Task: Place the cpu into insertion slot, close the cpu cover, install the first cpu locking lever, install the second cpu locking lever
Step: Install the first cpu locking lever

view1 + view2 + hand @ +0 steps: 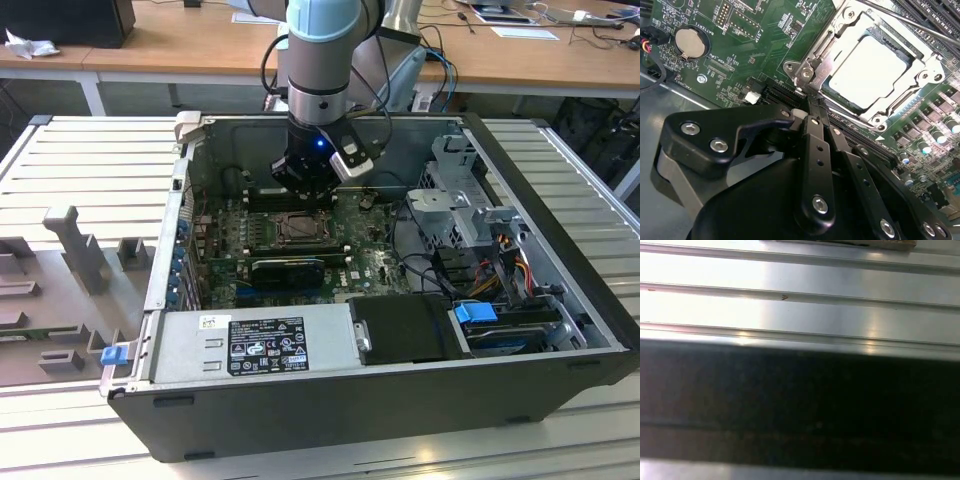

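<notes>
CPU (871, 72), a pale silver square chip, sits flat inside the insertion slot (920, 55) on the green motherboard (740, 45), and the cpu cover (840, 35), a silvery metal frame, lies closed around it so the chip shows through its central window. A thin metal locking lever (900, 20) runs along one side of the socket.

In the second wrist view my claw (810, 102) is just beside the socket, at the corner where the cover's hinge screws sit. My 2 black fingers (816, 150) are drawn together to a narrow tip with nothing held between them, and that tip is at the socket's edge; I cannot tell whether it touches the metal. The chip lies just past my fingertips, apart from them.

In the exterior view my arm reaches down into the open computer case (560, 330), with my claw (305, 190) right above the socket (297, 228) near the middle of the board. A round coin battery (690, 41) sits on the board, well apart from the socket.

The first wrist view shows ribbed grey metal (800, 305) above a dark band.
</notes>
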